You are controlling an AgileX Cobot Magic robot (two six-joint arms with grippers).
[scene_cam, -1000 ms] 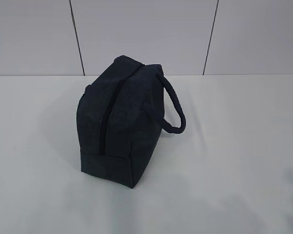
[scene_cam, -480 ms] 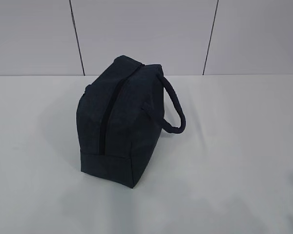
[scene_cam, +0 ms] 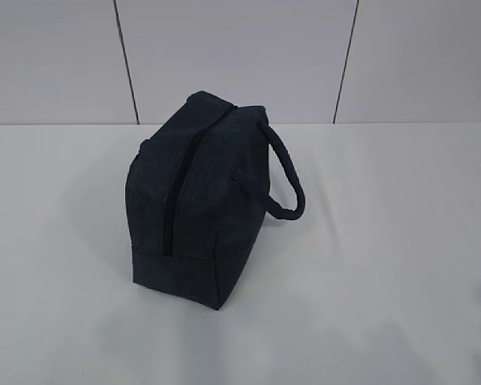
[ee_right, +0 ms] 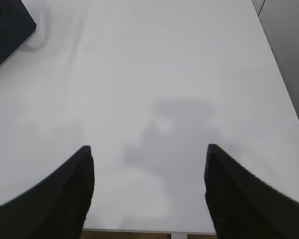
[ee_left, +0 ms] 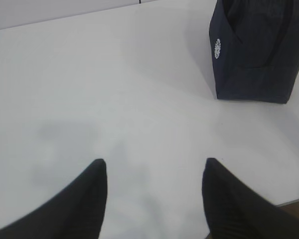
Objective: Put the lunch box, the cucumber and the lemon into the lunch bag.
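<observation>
The dark navy lunch bag (scene_cam: pixel 188 192) stands on the white table with its top zipper closed and its padded loop handle (scene_cam: pixel 287 180) hanging to the right. The left wrist view catches one end of the lunch bag (ee_left: pixel 256 55) at the top right; the right wrist view shows only a corner of the lunch bag (ee_right: pixel 5 27) at the top left. My left gripper (ee_left: pixel 154 164) is open over bare table, well short of the bag. Wide open too, my right gripper (ee_right: pixel 148 149) hangs over the table's near edge with nothing between its fingers. Lunch box, cucumber and lemon are out of view.
The white table (scene_cam: pixel 385 241) stretches around the bag to a grey panelled wall (scene_cam: pixel 240 56) behind. The right wrist view shows the table's right edge (ee_right: pixel 276 59) and its near edge at the bottom. Neither arm appears in the exterior view.
</observation>
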